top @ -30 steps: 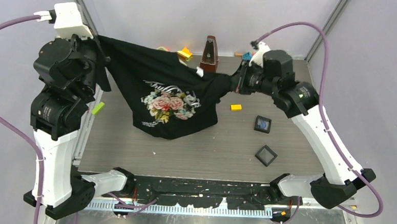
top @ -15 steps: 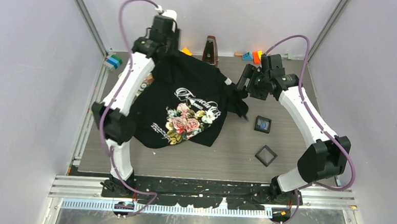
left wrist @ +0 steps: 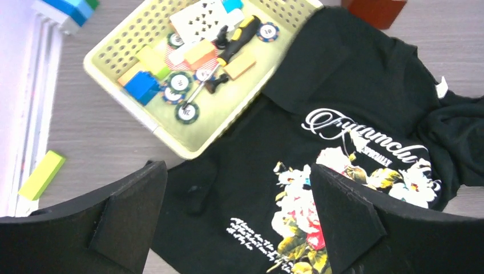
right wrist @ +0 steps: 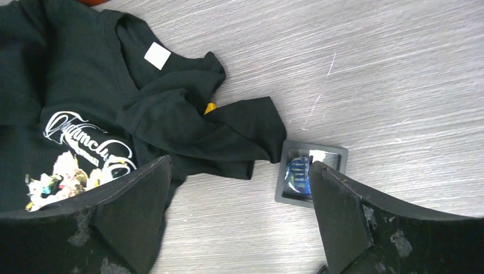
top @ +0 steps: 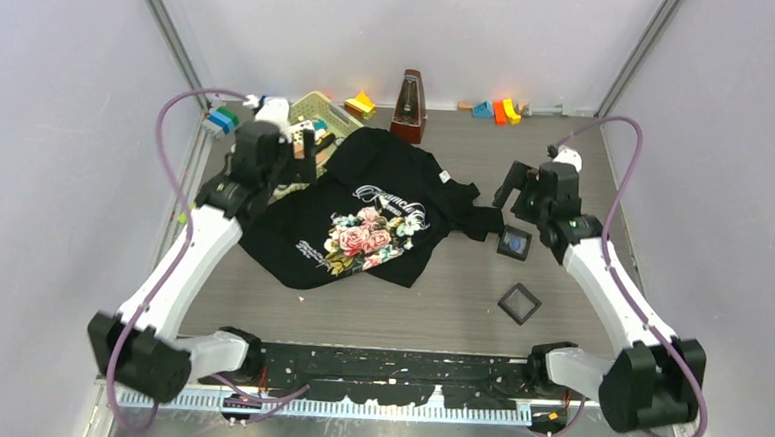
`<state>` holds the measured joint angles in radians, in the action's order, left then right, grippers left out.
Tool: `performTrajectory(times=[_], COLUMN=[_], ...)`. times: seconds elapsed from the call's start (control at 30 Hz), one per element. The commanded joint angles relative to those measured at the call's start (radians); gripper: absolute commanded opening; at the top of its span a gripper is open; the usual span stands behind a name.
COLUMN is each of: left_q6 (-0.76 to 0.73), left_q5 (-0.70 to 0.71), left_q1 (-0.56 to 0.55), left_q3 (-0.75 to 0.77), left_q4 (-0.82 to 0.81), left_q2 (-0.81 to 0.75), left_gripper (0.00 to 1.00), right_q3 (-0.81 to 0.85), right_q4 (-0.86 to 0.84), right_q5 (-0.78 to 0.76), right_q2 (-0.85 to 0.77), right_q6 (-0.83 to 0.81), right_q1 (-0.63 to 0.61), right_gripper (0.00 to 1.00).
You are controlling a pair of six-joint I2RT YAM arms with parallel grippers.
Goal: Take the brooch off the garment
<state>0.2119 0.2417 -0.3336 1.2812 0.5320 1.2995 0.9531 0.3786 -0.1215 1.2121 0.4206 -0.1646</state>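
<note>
The garment (top: 364, 212), a black T-shirt with a rose print and white script, lies rumpled on the table, print side up (left wrist: 365, 85) (right wrist: 165, 120). A tiny blue speck, which may be the brooch (left wrist: 308, 181), shows on the flowers beside my left gripper's right finger. My left gripper (top: 305, 152) (left wrist: 237, 168) hovers open above the shirt's left part, holding nothing. Also open and empty, my right gripper (top: 513, 192) (right wrist: 240, 165) hangs over the shirt's right sleeve and a black box.
A black square box (top: 512, 243) (right wrist: 297, 171) with a blue insert lies by the sleeve, and a second box (top: 519, 304) sits nearer. A yellow basket (top: 321, 105) (left wrist: 171, 142) of small items touches the shirt's top left. A metronome (top: 408, 104) and toy blocks (top: 499, 109) stand at the back.
Both grippers have opened and let go of the shirt, which dropped from being held up to lying on the table. Both arms have lowered and drawn back toward me.
</note>
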Motion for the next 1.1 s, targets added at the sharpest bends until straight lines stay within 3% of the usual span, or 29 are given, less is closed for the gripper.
performTrajectory(times=[0.0,0.17,0.33,0.47,0.6,0.7,0.8,0.9,1.07], left_q6=[-0.023,-0.068,-0.129,-0.195,-0.114,-0.186,-0.189,-0.152,-0.140], left_q5=[0.058,0.126,0.158,0.181,-0.073,-0.123,-0.148,-0.182,-0.294], left_q1=[0.029,0.056,0.062,0.105,0.254,0.289,0.318,0.353,0.373], left_q3=[-0.279,-0.586,-0.842,-0.902,-0.971,-0.964,-0.900,-0.885,-0.966], left_q4=[-0.280,-0.470,-0.795,-0.897,-1.116,-1.210,-1.174,-1.229,-1.608], left_q2=[-0.199,-0.332,-0.362,-0.275,-0.153,-0.046,0.025,0.072,0.271], left_gripper=[1.00,1.00,1.00,1.00,0.98,0.93,0.89,0.85,0.86], right_q3=[-0.169,-0.208,-0.333,-0.378,-0.453,-0.516,-0.559,-0.657,-0.649], right_q4=[-0.354,-0.362,-0.577,-0.656,-0.851,-1.046,-1.176,-1.456,-1.414], right_q5=[-0.076,-0.133,-0.109,-0.114,-0.143,-0.197,-0.230,-0.285,-0.252], right_q2=[-0.144,-0.150,-0.118,-0.057,0.059,0.166,0.240,0.345,0.335], right_q6=[-0.103,-0.177,-0.303,-0.317,-0.354,-0.355,-0.328,-0.267,-0.250], right_q1=[-0.006,-0.003,0.010,0.053,0.062,0.063,0.087,0.131,0.150], right_gripper=[0.95,0.97,0.97,0.97,1.00,1.00,0.99,0.95,0.85])
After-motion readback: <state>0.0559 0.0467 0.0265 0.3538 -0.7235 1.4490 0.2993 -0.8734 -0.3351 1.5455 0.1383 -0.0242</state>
